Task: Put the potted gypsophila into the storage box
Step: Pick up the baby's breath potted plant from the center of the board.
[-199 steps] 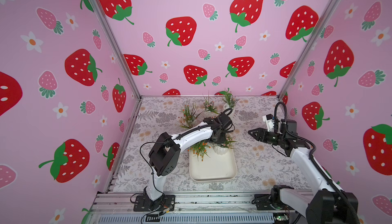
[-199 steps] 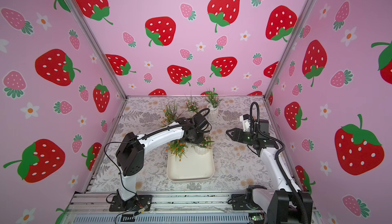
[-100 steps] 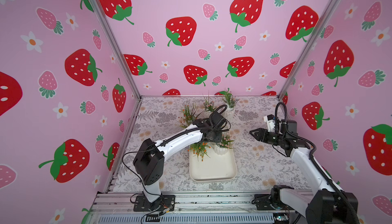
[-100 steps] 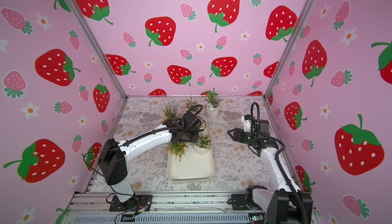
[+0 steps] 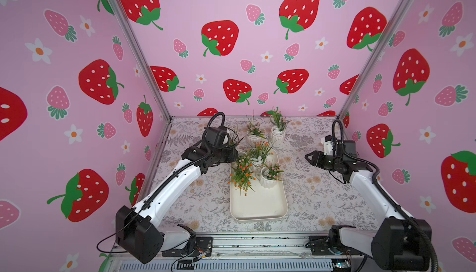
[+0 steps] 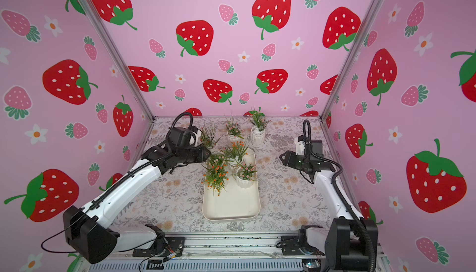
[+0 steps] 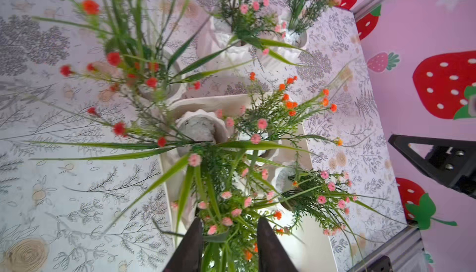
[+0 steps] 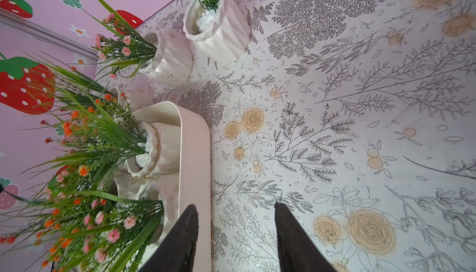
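Observation:
The storage box (image 5: 257, 203) (image 6: 231, 206) lies mid-table, a cream tray. Several potted gypsophila stand in its far half, among them a white ribbed pot (image 5: 268, 181) with pink flowers and a twine-wrapped one (image 8: 164, 149). Three more pots stand on the table past its far end: two side by side (image 5: 277, 135) (image 8: 219, 28) (image 8: 170, 57), and one with red flowers (image 7: 159, 87) by my left wrist. My left gripper (image 5: 235, 154) (image 7: 230, 220) is open at the box's far left corner, with only sprigs showing between its fingers. My right gripper (image 5: 307, 157) (image 8: 235, 205) is open above the table, right of the box rim (image 8: 195, 139).
Pink strawberry-print walls close in the left, back and right. The floral tablecloth (image 5: 322, 193) lies bare either side of the box. Both arm bases sit on the rail (image 5: 257, 245) at the front edge. The near half of the box holds no pots.
My left gripper has drawn back leftward from over the pots in the box, and its arm has swung to the left. The right arm has barely moved.

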